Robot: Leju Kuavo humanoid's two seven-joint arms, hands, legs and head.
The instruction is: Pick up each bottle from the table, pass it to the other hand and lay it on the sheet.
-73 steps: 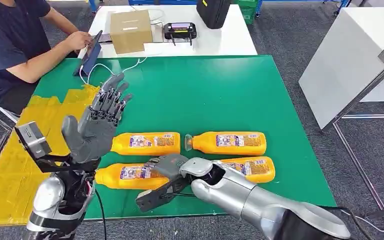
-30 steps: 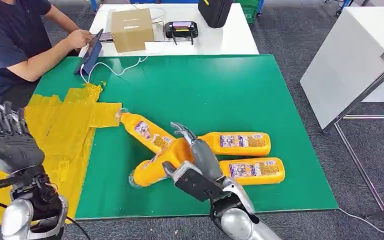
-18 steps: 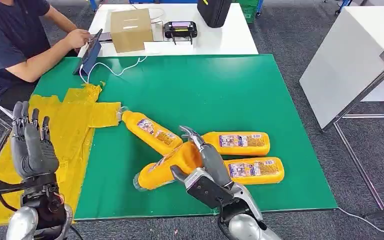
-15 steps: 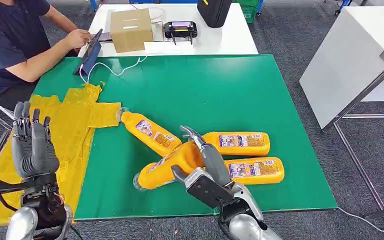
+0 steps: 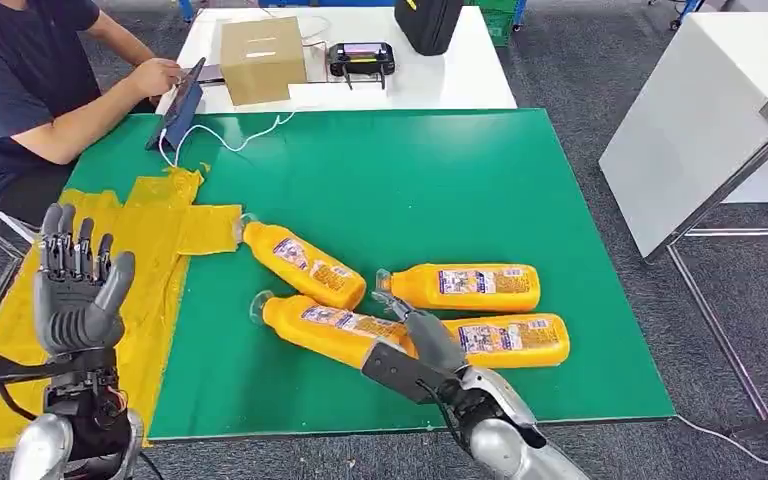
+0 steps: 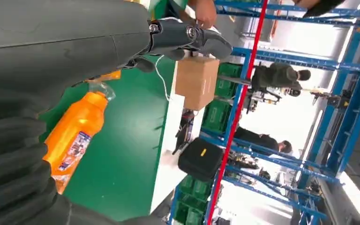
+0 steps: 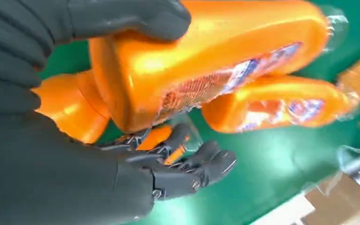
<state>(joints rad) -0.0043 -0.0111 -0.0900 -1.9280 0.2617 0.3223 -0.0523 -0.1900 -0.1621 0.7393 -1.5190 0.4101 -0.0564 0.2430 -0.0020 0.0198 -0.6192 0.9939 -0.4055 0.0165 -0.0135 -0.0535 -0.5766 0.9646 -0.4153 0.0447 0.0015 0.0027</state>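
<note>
A green counter fills the middle of the frame, with a yellow sheet spread over its left side. Four orange bottles lie on the green at lower centre. The right robot hand is clamped around the base of one bottle, which slants toward the left with its cap end forward. The left robot hand, at lower left, is raised with fingers apart, holding nothing. The bottles look like smooth, stiff plastic, probably slippery and moderately heavy if full; the broad middle of the body seems the surest place to grip.
</note>
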